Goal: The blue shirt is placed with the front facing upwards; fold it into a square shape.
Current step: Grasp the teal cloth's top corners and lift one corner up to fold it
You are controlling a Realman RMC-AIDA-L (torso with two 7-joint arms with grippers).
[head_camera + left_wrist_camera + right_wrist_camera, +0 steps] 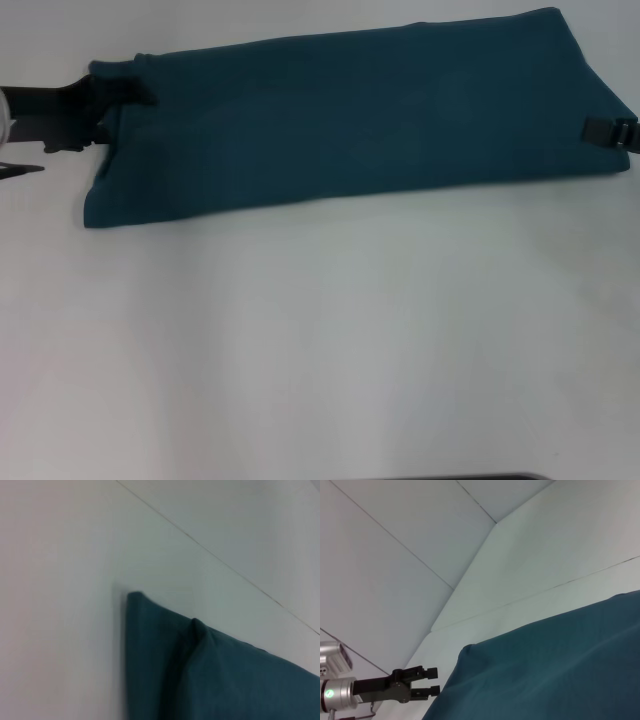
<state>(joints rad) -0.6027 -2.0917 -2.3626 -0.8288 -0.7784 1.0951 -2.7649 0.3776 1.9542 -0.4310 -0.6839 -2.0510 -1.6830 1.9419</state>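
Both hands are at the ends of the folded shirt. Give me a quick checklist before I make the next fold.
1. Blue shirt lies as a long band on the table: ok.
2. Square shape reached: not ok, still far longer than deep.
3. Left hand at the shirt's left end, fingers apart: ok.
4. Right hand at the right end: ok; grip cannot tell.
5. Left corner flat: not ok, a small ridge stands there.
6. "FREE!" lettering: hidden, only plain fabric shows.

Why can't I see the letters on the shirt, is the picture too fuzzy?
Head view: the shirt looks soft and plain, no letters showing. Left wrist view: its corner edge is smeared. Right wrist view: sharper, the left gripper clear, still no letters.
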